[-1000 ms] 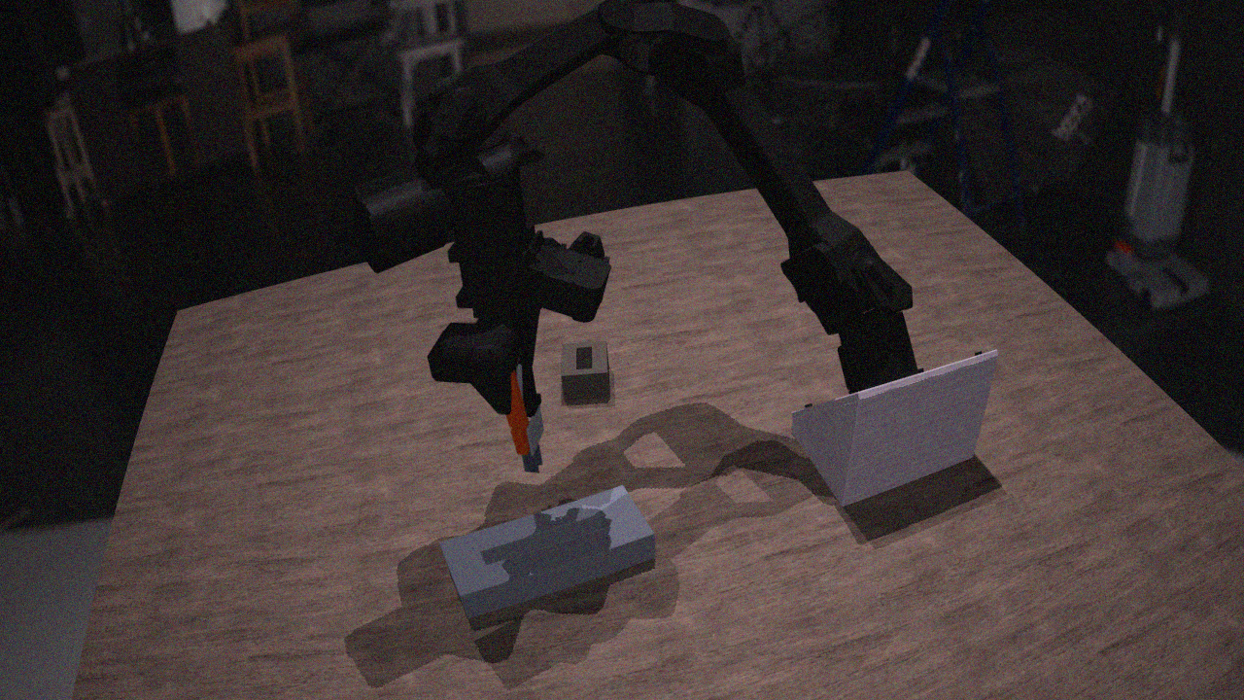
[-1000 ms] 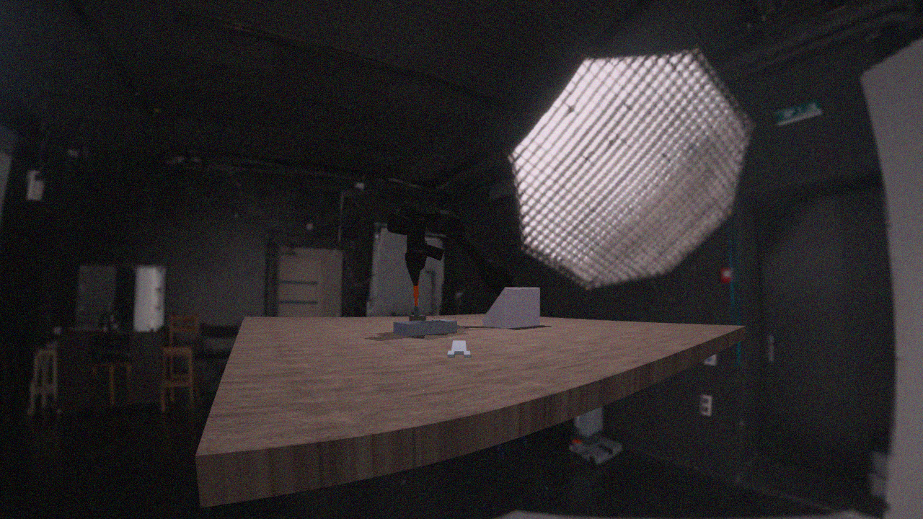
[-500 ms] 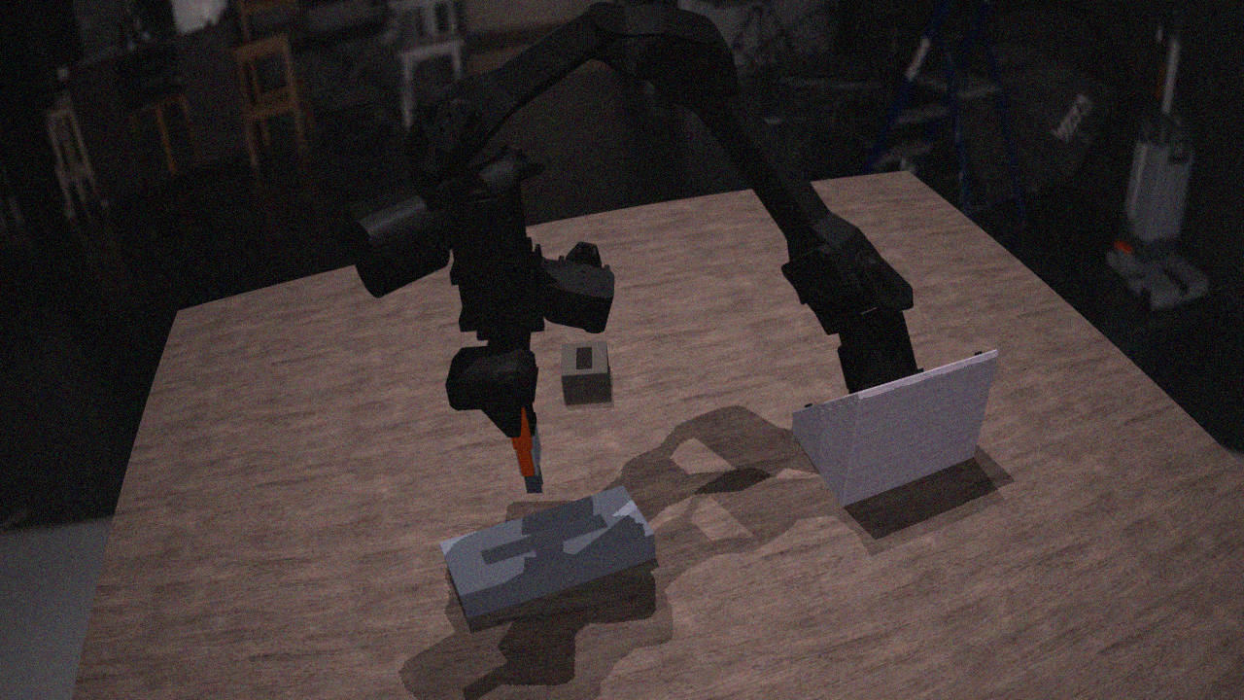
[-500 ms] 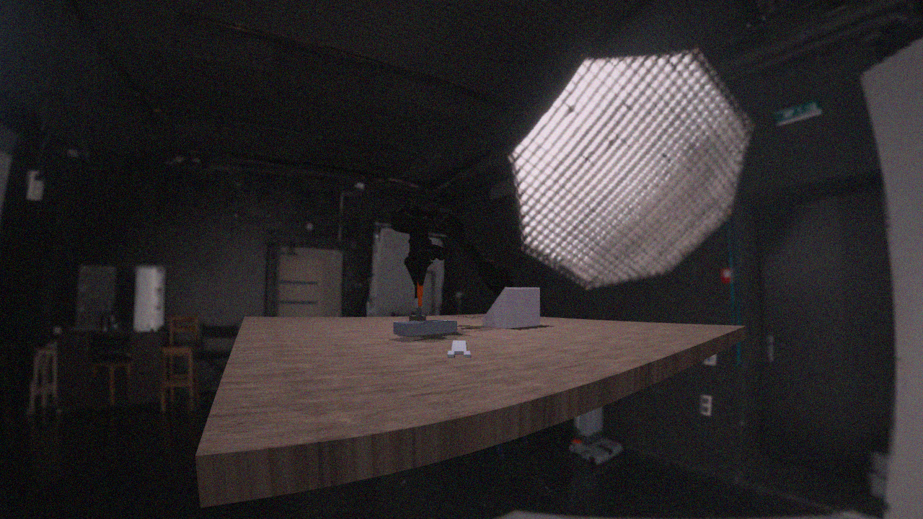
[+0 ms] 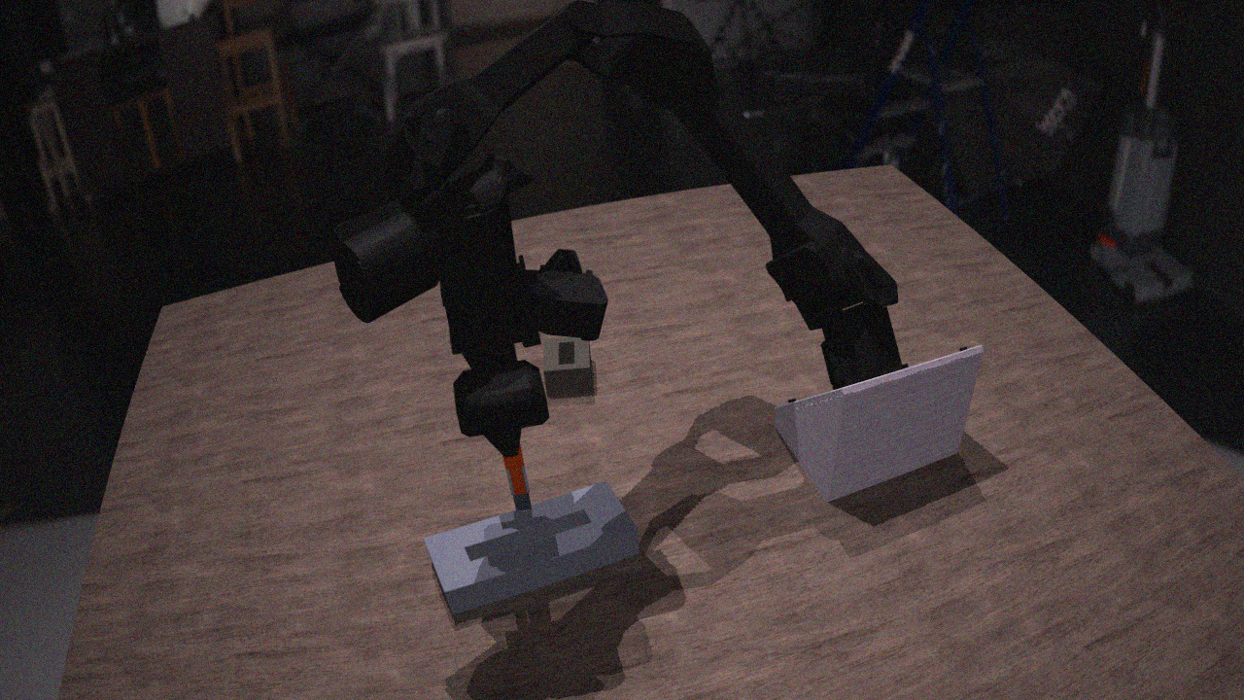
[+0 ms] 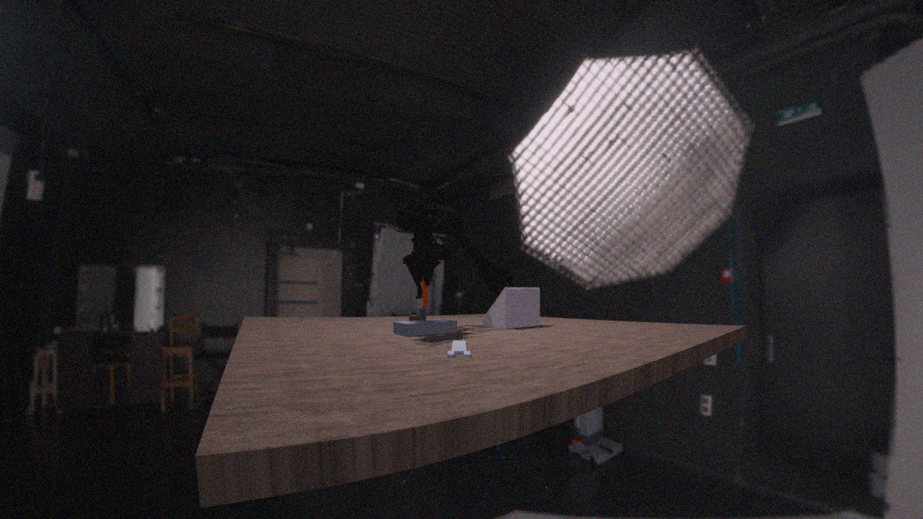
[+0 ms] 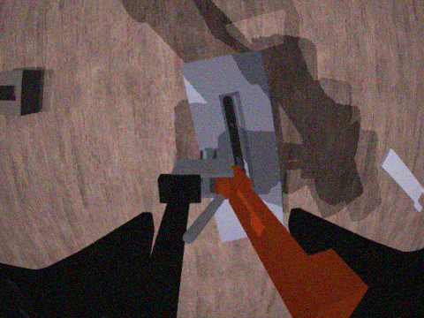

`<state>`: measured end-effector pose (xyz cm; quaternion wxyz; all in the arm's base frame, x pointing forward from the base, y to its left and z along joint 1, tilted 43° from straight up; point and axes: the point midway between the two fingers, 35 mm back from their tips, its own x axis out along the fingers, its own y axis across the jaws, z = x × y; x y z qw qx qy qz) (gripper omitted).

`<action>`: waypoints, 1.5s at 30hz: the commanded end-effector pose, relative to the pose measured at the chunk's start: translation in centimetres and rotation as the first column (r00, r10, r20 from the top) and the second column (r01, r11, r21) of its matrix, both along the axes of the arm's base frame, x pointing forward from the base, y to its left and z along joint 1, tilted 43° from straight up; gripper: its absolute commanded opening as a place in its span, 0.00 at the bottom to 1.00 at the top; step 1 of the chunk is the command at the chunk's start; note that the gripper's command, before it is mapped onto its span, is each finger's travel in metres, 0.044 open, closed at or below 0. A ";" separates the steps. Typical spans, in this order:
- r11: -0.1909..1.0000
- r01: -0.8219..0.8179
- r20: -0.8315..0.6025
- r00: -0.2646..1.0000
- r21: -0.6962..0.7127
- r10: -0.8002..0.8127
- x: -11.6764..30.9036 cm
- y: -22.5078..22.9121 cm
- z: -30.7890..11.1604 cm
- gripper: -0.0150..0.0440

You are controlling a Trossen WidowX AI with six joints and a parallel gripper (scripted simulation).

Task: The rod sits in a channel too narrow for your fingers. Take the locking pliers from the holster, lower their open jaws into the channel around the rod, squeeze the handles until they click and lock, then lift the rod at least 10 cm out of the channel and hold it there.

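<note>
My gripper is shut on the locking pliers and holds them upright, jaws down. The pliers have one orange and one black handle and a grey head. The grey block lies under the jaws. In the wrist view its channel holds the dark rod. There the two small jaw tips appear left of the channel, over the block's edge. Their height above the block is hard to tell. The small holster box has an empty slot.
A pale wedge-shaped block stands in front of the arm's base, right of the grey block in the top view. A small white piece lies on the wooden table in front of the block in the exterior view. Arm shadows cross the table.
</note>
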<state>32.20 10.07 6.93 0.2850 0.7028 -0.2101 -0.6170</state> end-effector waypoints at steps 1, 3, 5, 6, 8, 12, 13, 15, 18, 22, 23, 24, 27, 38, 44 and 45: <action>0.999 -0.052 -0.035 0.998 -0.001 0.052 0.0 1.1 -0.5 0.79; 0.997 -0.071 -0.052 0.996 -0.005 0.071 -0.1 1.4 -0.8 0.79; 0.996 -0.091 -0.069 0.994 -0.009 0.090 -0.1 1.6 -1.1 0.79; 0.995 -0.100 -0.077 0.992 -0.011 0.099 -0.2 1.8 -1.2 0.79; 0.993 -0.120 -0.094 0.989 -0.015 0.118 -0.3 2.0 -1.5 0.79; 0.988 -0.152 -0.122 0.981 -0.020 0.148 -0.4 2.5 -2.0 0.79; 0.988 -0.153 -0.123 0.981 -0.020 0.150 -0.4 2.5 -2.0 0.79; 0.988 -0.153 -0.124 0.981 -0.022 0.149 -0.4 2.5 -2.0 0.79; 0.988 -0.153 -0.124 0.981 -0.026 0.149 -0.3 2.5 -2.0 0.79; 0.988 -0.153 -0.124 0.981 -0.032 0.148 -0.2 2.6 -2.0 0.79; 0.988 -0.153 -0.124 0.981 -0.032 0.148 -0.2 2.6 -2.0 0.79; 0.988 -0.153 -0.124 0.981 -0.033 0.148 -0.2 2.6 -2.0 0.79; 0.988 -0.153 -0.124 0.981 -0.035 0.147 -0.1 2.7 -1.9 0.79; 0.988 -0.153 -0.124 0.981 -0.037 0.147 0.1 2.8 -1.8 0.79; 0.988 -0.153 -0.124 0.981 -0.037 0.147 0.1 2.8 -1.8 0.79; 0.988 -0.153 -0.124 0.981 -0.037 0.147 0.1 2.8 -1.8 0.79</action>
